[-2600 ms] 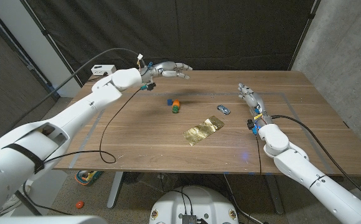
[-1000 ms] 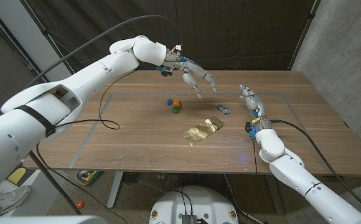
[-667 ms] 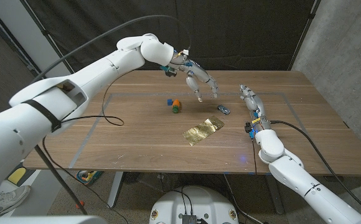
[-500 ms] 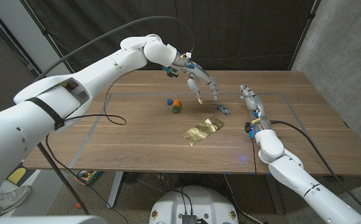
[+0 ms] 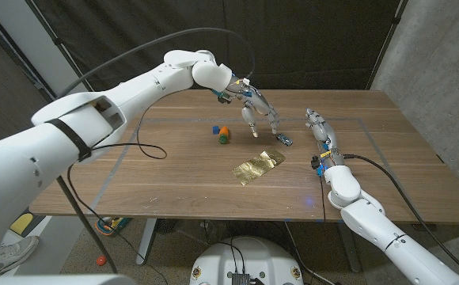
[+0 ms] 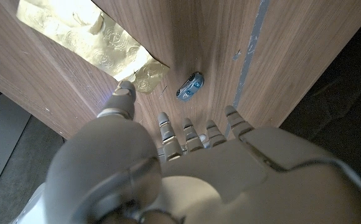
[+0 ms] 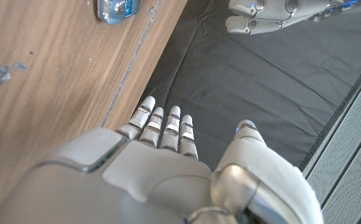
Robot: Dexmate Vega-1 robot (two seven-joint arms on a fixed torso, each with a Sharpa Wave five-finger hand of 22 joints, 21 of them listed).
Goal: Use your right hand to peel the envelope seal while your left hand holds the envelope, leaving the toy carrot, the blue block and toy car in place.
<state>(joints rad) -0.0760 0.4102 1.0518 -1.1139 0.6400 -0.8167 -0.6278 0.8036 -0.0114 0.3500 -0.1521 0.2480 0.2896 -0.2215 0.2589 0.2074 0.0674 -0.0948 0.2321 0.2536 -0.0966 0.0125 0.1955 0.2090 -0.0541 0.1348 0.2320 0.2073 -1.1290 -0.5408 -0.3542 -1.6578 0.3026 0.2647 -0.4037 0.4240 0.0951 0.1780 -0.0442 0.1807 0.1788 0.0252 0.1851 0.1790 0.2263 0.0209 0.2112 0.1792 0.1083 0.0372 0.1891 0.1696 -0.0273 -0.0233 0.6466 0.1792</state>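
Note:
A gold embossed envelope (image 5: 259,166) lies flat near the table's middle; its end (image 6: 87,37) shows in the left wrist view. My left hand (image 5: 259,112) hovers open above the table, fingers pointing down, just behind the envelope and beside the small blue toy car (image 5: 283,140); the car (image 6: 188,86) shows past its fingers in the left wrist view. My right hand (image 5: 318,127) is held open above the table to the right of the car (image 7: 114,9), fingers straight. The blue block (image 5: 214,129) and the orange toy carrot (image 5: 224,135) sit together left of my left hand.
The wooden table (image 5: 166,178) carries a taped rectangle outline. A black cable (image 5: 138,142) from my left arm loops over the table's left part. A dark curtain hangs behind the table, and a concrete wall stands at the right.
My left hand has swung from the back of the table across to the right and lowered, and it now hangs close to the toy car and envelope. My right hand has stayed put.

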